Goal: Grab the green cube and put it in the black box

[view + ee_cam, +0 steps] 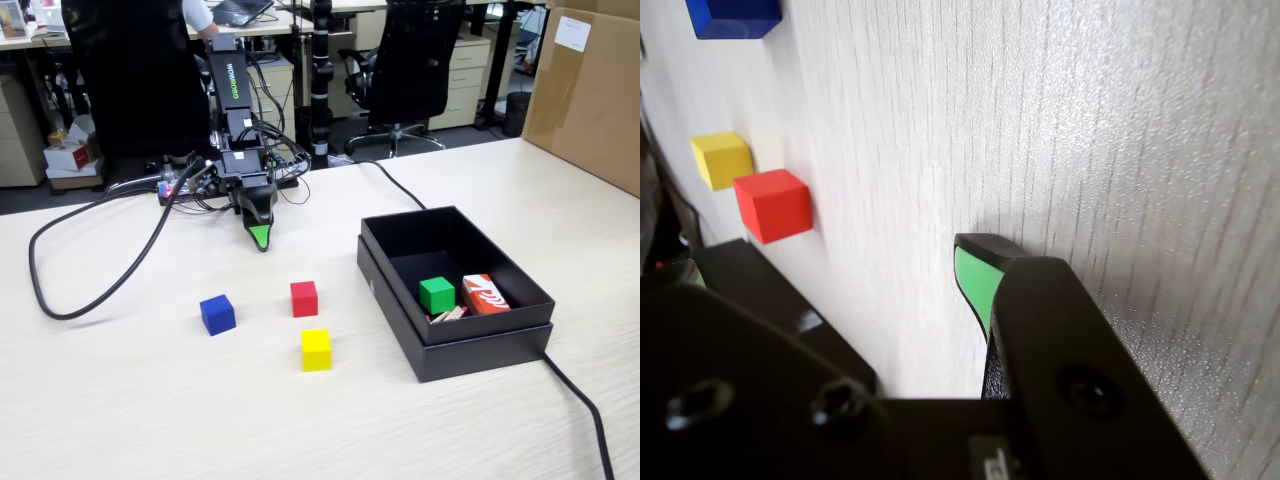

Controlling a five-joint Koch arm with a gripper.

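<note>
Four small cubes are visible, one each of green, blue, red and yellow. The green cube (pixel 436 295), bright with plain matte faces, sits inside the black box (pixel 400 290) beside a red-and-white carton (pixel 485 295). The blue cube (pixel 217 314), red cube (pixel 304 298) and yellow cube (pixel 316 350) stand apart on the pale tabletop (pixel 150 400). The gripper (pixel 260 238) points down near the tabletop; only one green-tipped finger shows, so the fingers' spread cannot be told.

Black arm (pixel 232 110) (green-tipped gripper (pixel 260 238))
</note>
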